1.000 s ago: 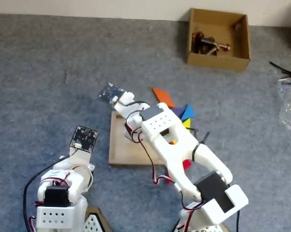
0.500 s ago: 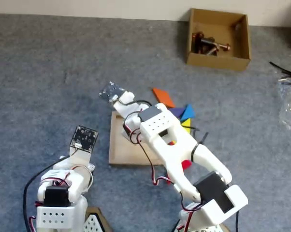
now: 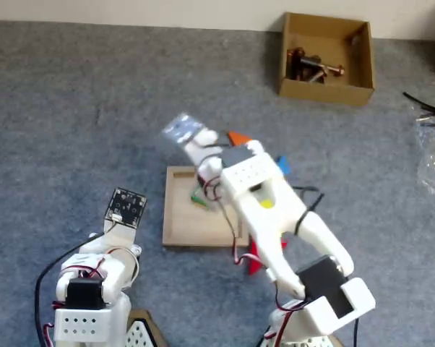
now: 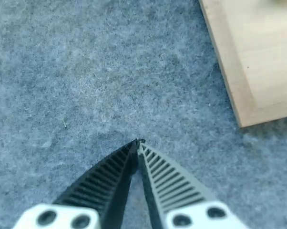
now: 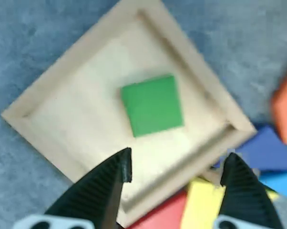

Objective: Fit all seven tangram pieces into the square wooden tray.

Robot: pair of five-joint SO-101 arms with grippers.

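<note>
Your right jaws are spread wide and empty, with the green square (image 5: 153,106) flat in the tray (image 5: 57,71) just past their tips. It's mid-floor, so it probably needs nudging into a corner. Left jaws are closed on nothing, parked over the tabletop (image 4: 86,71) beside the tray, I'd guess to stay clear.

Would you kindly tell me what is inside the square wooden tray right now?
One green square lies flat on the floor of the tray, clear of the walls. The right gripper hides a little of the floor.
</note>
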